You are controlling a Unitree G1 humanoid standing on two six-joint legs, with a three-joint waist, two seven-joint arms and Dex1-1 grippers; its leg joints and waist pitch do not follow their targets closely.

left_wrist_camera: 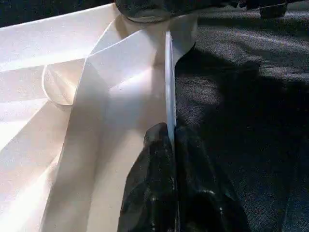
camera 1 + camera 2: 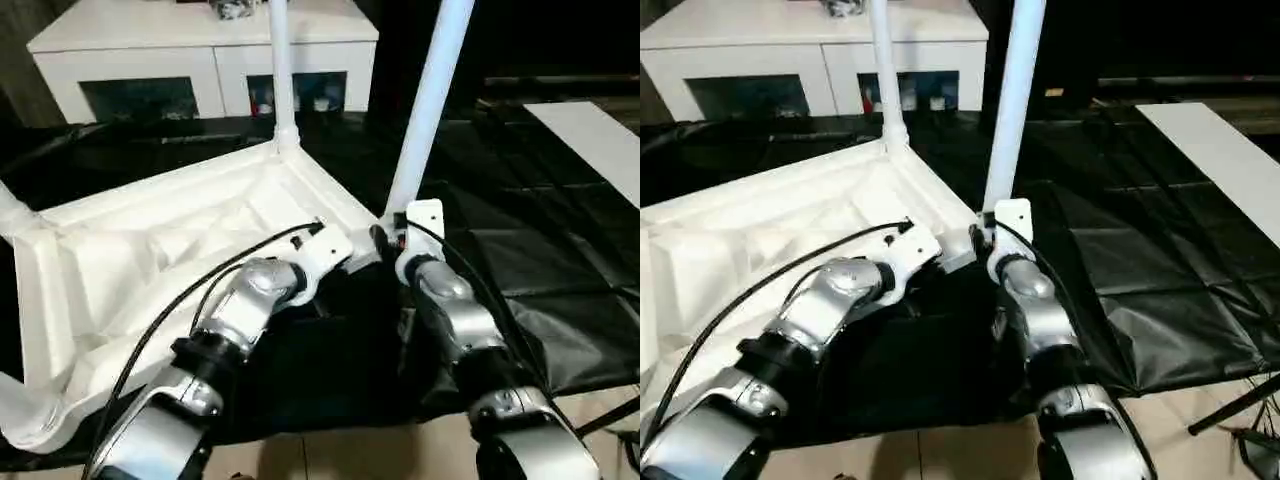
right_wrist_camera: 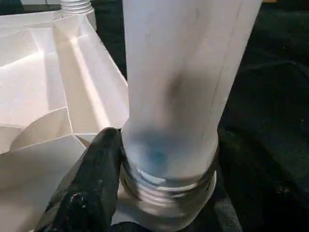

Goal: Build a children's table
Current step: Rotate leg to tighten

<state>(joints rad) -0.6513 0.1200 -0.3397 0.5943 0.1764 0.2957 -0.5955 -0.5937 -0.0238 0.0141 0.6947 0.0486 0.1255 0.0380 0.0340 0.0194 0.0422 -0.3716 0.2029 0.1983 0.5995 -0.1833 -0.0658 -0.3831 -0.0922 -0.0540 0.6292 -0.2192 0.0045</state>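
The white table top (image 2: 150,250) lies upside down on black cloth, ribbed underside up. One white leg (image 2: 281,70) stands upright in its far corner socket. A second leg (image 2: 430,100) stands in the near right corner. My left gripper (image 1: 170,133) is shut on the thin side wall of the table top close to that corner, one black finger on each face. My right gripper (image 2: 395,238) sits at the base of the second leg (image 3: 178,72), and a black finger (image 3: 96,169) presses against its threaded collar. The other finger shows on the right side of the tube.
A white cabinet (image 2: 200,50) with glass doors stands behind the table top. Black cloth (image 2: 520,260) covers the floor to the right, with a white board (image 2: 600,140) lying at the far right. Pale floor tiles (image 2: 350,450) show at the near edge.
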